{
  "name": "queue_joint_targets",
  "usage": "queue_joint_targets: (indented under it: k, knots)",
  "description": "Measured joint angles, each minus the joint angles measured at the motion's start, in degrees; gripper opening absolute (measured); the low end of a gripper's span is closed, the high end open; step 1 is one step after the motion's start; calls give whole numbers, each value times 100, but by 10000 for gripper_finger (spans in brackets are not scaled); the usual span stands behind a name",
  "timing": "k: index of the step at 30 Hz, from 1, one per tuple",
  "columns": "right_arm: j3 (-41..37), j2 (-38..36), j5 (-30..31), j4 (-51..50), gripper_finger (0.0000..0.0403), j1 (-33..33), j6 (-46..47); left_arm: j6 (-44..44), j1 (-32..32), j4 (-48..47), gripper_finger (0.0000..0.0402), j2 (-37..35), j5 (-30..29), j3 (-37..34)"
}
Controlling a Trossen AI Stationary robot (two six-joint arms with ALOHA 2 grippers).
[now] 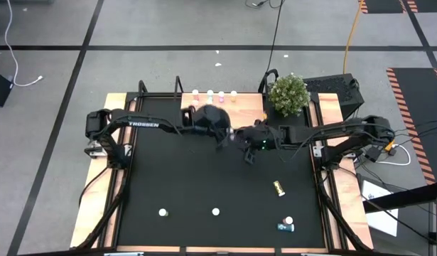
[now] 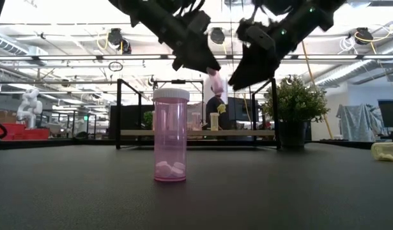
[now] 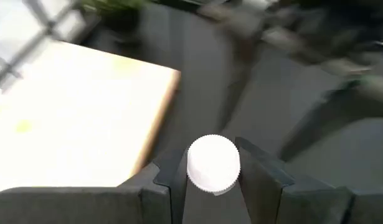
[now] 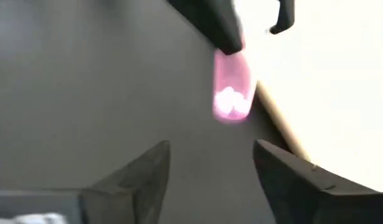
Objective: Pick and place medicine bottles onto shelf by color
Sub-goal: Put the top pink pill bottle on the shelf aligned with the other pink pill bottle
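Note:
My left gripper (image 1: 222,136) is above the mat's middle, just in front of the shelf (image 1: 214,99), and is shut on a pink bottle (image 2: 216,82) with a white cap (image 3: 213,163). My right gripper (image 1: 249,151) is open and empty right beside it, its fingers (image 4: 147,174) pointing at the held bottle (image 4: 231,90) from a short way off. Several small bottles (image 1: 209,94) stand on the shelf. Another pink bottle (image 2: 170,135) stands upright on its base on the black mat (image 1: 204,178) near the front. My left gripper pinches the pink bottle between its two fingers (image 3: 169,180) at the cap end (image 3: 213,180), one finger on each side. The fingers slant down from above. The bottle hangs tilted below them, its bottom end with the pills (image 4: 231,106) lowest, lifted clear of the mat.
A potted plant (image 1: 289,94) stands at the shelf's right end. A yellow bottle (image 1: 278,188) lies on the mat at the right; a teal one (image 1: 286,226) lies near the front right. Two white-capped bottles (image 1: 163,212) (image 1: 215,211) stand near the front.

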Motion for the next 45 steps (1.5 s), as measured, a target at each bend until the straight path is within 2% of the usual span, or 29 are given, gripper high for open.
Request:
queue_joint_targets:
  k: [4, 7, 13, 17, 21, 24, 28, 31, 39, 45]
  knots:
    - [2, -653, 1136, -173, 268, -160, -343, 301, 510, -36, 119, -103, -4, 0]
    - [2, -1099, 1584, -148, 279, -325, -600, 660, 908, 155, 118, -116, 238, 4]
    - [4, -1468, 1593, -98, 275, -886, -597, 1252, 1655, 318, 118, -101, 456, 4]
    - [2, -1400, 1548, -70, 271, -1148, -470, 1574, 2063, 311, 118, -97, 729, 4]
    - [0, -1171, 1256, 58, 271, -1343, -445, 1793, 2307, 281, 118, 107, 945, 129]
    - [2, -1031, 1109, 266, 271, -1420, -441, 2032, 2346, -17, 118, 438, 1147, 649]
    - [0, -963, 1115, 133, 271, -1468, -300, 2405, 2326, -939, 118, 903, 1184, 1469]
    - [-2, -1002, 1116, 57, 270, -1475, -229, 2596, 2313, -1405, 118, 1106, 1201, 1741]
    - [-2, -1023, 1125, -176, 270, -1477, -2, 2761, 2298, -1685, 118, 1127, 1218, 1368]
    - [-2, -1023, 1126, -174, 270, -1488, -142, 2862, 2230, -1129, 119, 1134, 1218, 915]
